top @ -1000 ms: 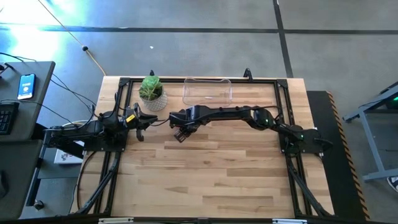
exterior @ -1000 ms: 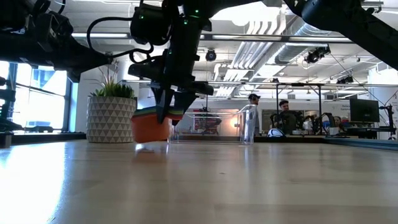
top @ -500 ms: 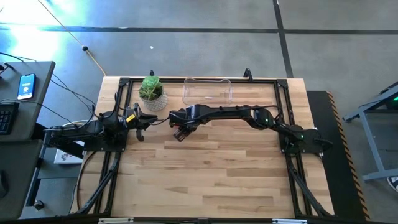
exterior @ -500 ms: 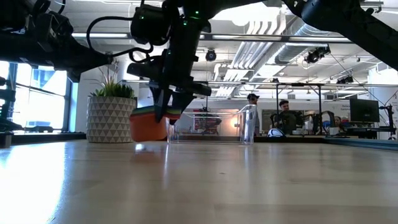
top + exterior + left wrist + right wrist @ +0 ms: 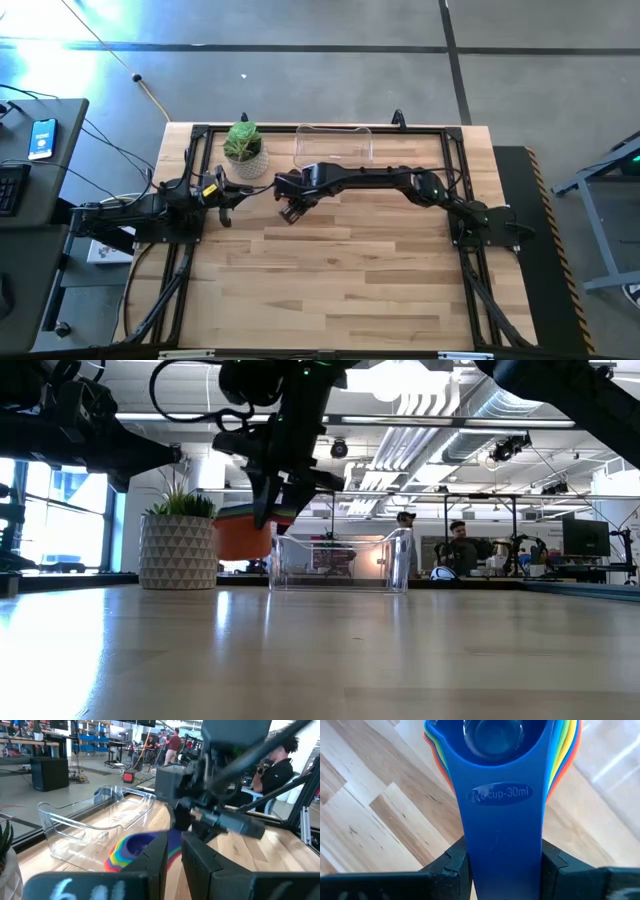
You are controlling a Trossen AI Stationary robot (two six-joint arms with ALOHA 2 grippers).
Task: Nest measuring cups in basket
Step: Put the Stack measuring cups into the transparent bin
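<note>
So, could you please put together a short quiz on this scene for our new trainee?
1. True or false: the nested measuring cups are resting on the table.
2. Which end effector grips the cup stack by its handles: (a) left, (b) right?
3. What stands on the table beside the basket?

Key
1. False: in the low view the stack hangs clear of the wood, close to the basket's near wall and not yet inside it.
2. (b): the right end effector clamps the blue top handle, while the left end effector waits at the table's left side.
3. A potted plant.
</note>
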